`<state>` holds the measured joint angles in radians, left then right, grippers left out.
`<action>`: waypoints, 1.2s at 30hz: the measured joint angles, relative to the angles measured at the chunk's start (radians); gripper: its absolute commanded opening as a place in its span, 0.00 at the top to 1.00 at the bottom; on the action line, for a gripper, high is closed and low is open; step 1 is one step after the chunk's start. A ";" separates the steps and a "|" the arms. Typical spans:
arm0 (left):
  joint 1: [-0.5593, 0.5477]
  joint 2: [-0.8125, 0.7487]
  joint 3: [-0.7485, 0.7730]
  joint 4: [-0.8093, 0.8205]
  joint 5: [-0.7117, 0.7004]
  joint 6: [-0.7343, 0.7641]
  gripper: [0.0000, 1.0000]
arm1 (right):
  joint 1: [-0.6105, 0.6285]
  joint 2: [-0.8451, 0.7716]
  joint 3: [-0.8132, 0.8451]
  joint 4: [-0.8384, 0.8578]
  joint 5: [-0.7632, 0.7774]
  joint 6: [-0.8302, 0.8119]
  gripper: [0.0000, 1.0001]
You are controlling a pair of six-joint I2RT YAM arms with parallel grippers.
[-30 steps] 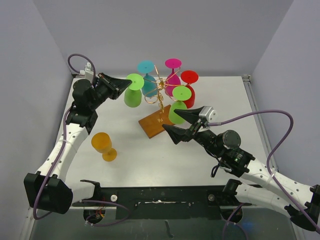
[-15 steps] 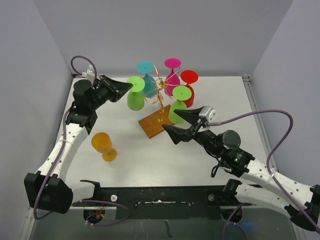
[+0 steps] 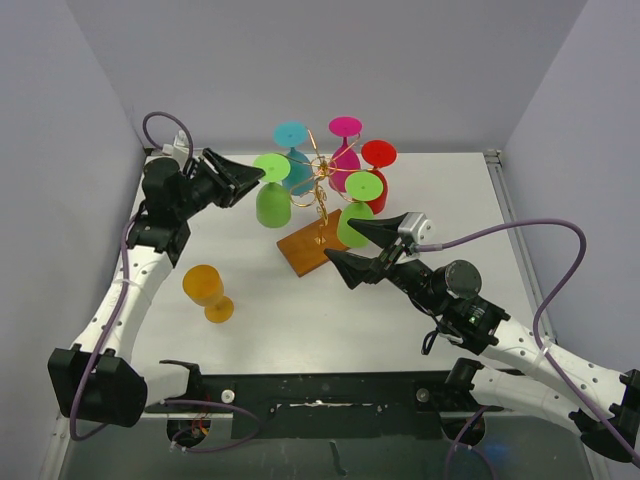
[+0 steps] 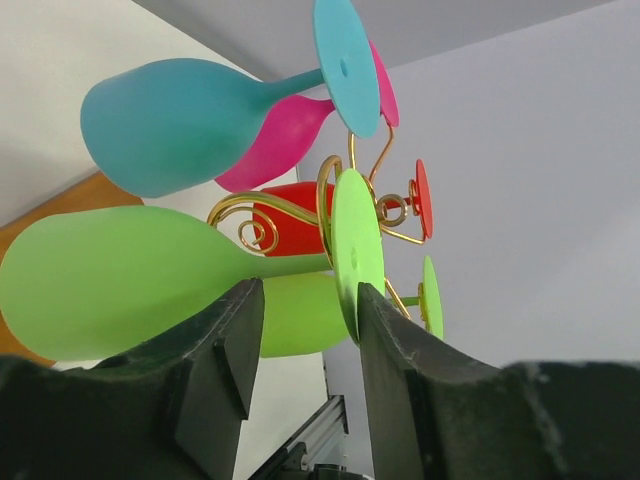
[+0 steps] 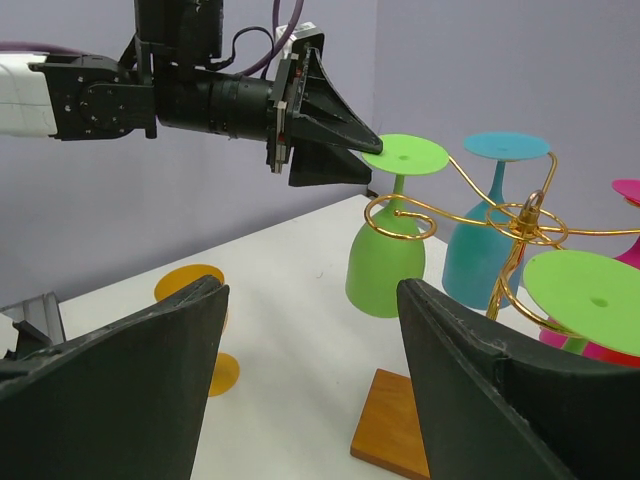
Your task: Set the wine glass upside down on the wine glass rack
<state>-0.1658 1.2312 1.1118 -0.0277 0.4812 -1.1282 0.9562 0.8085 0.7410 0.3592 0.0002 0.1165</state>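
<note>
A green wine glass (image 3: 272,205) hangs upside down by its foot from a left scroll arm of the gold wire wine glass rack (image 3: 322,190). My left gripper (image 3: 250,183) is open at that foot. In the left wrist view its fingers straddle the space just under the stem of the green glass (image 4: 120,280), and the foot's rim lies against the right finger (image 4: 385,330). An orange wine glass (image 3: 205,290) stands upright on the table at the left. My right gripper (image 3: 340,240) hovers open and holds nothing, over the rack's wooden base (image 3: 312,248).
Teal (image 3: 295,160), pink (image 3: 346,150), red (image 3: 378,180) and a second green glass (image 3: 355,215) also hang on the rack. Grey walls close in the white table on three sides. A black rail (image 3: 320,390) runs along the near edge.
My left gripper has opened off the green glass's foot. The glass has swung down from a tilt to hang straight on the scroll arm. The right arm has not moved.
</note>
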 measured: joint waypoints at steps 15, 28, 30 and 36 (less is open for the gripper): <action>0.064 -0.193 0.042 -0.401 -0.038 0.356 0.57 | 0.000 0.019 0.000 0.010 0.001 0.023 0.30; 0.058 -0.227 0.035 -0.891 -0.294 0.660 0.57 | 0.000 0.035 0.000 0.011 0.032 0.034 0.30; 0.057 -0.227 0.023 -0.915 -0.303 0.671 0.57 | 0.000 0.035 0.000 0.011 0.035 0.034 0.30; 0.056 -0.211 -0.016 -0.949 -0.306 0.687 0.66 | 0.000 0.034 0.000 0.011 0.043 0.033 0.29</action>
<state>-0.1097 1.0203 1.0954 -0.9764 0.1753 -0.4412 0.9562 0.8425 0.7410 0.3698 0.0433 0.1497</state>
